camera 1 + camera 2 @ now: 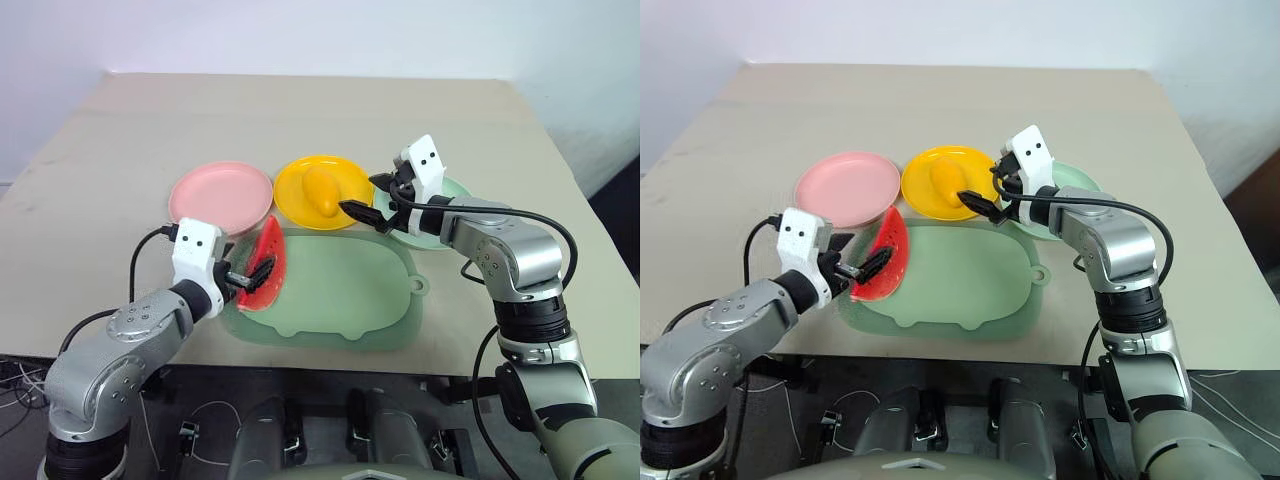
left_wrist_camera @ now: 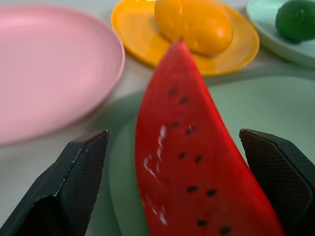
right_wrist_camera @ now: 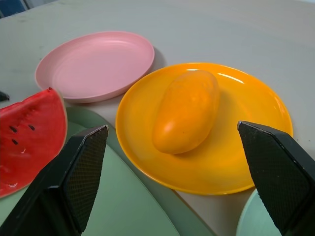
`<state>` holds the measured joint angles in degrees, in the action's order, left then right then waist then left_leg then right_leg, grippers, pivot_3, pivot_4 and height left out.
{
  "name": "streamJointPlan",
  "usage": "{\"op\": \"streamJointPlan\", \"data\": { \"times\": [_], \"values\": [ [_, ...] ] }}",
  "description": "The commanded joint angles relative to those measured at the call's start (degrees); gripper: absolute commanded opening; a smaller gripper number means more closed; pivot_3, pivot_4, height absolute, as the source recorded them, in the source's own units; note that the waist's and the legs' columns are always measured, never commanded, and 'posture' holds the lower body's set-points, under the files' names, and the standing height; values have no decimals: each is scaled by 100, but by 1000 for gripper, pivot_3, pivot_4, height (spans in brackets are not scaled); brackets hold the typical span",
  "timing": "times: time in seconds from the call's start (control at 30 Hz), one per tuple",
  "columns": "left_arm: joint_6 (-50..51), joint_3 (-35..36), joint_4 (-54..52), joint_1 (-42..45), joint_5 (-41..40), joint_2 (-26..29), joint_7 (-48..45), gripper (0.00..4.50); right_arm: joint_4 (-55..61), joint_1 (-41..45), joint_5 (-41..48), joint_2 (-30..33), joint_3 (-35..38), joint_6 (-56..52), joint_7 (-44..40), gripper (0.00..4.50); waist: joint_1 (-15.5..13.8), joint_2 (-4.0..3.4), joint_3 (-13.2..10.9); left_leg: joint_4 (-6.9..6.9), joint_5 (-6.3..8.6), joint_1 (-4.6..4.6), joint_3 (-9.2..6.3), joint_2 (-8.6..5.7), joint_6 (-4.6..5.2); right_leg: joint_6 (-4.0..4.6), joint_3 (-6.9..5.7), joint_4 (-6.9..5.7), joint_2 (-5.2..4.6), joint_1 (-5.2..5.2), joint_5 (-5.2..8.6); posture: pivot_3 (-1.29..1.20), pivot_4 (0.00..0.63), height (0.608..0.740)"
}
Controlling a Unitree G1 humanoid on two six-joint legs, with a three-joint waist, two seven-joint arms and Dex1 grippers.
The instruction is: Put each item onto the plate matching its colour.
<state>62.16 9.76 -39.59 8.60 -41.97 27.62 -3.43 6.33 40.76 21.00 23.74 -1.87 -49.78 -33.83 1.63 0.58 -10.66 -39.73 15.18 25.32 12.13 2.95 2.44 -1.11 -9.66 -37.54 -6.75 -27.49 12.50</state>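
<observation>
The red watermelon wedge (image 1: pixel 266 262) lies on the left edge of the large green mat (image 1: pixel 340 290). My left gripper (image 1: pixel 246 270) is open, a finger (image 2: pixel 78 167) on each side of the wedge with a gap between. The yellow mango (image 1: pixel 320 190) rests on the yellow plate (image 1: pixel 345 175). Left of that sits the pink plate (image 1: pixel 221 193), bare. The dark-green fruit (image 2: pixel 295 19) sits on the mint plate (image 2: pixel 266 29). My right gripper (image 1: pixel 370 197) hovers open over the near right rim of the yellow plate, pointing at the mango and holding nothing.
The beige table (image 1: pixel 300 110) stretches far behind the plates. The mat's tab (image 1: pixel 420 285) sticks out toward the right. The table's front edge (image 1: pixel 330 358) runs just below the mat. A black cable (image 1: pixel 540 225) loops off my right arm.
</observation>
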Motion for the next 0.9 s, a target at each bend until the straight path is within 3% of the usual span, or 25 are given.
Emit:
{"op": "streamJointPlan", "data": {
  "times": [0.03,0.4,0.6,0.9],
  "values": [
    [232,-29,49,147,-83,8,-61,4500,194,23,0,43,61,82,55,4463,-43,0,0,-2,0,0,0,0,0,0,0,-1,1,0,0,0,150,696],
    [853,-91,346,461,-177,124,-393,4500,213,-32,-64,39,96,46,290,4463,-83,0,0,-9,1,2,-1,0,-1,0,0,-1,-3,2,0,0,150,696],
    [1060,-11,402,716,-214,73,-458,3398,274,-92,-57,48,113,27,397,4500,-78,0,0,-10,1,2,-2,0,-1,0,0,-1,-2,2,0,0,150,696],
    [1079,182,398,896,-221,142,-615,3315,236,-74,-54,83,149,45,469,4500,-83,0,0,-11,1,2,-3,0,-1,0,0,-2,-1,2,0,0,150,696]
  ]
}}
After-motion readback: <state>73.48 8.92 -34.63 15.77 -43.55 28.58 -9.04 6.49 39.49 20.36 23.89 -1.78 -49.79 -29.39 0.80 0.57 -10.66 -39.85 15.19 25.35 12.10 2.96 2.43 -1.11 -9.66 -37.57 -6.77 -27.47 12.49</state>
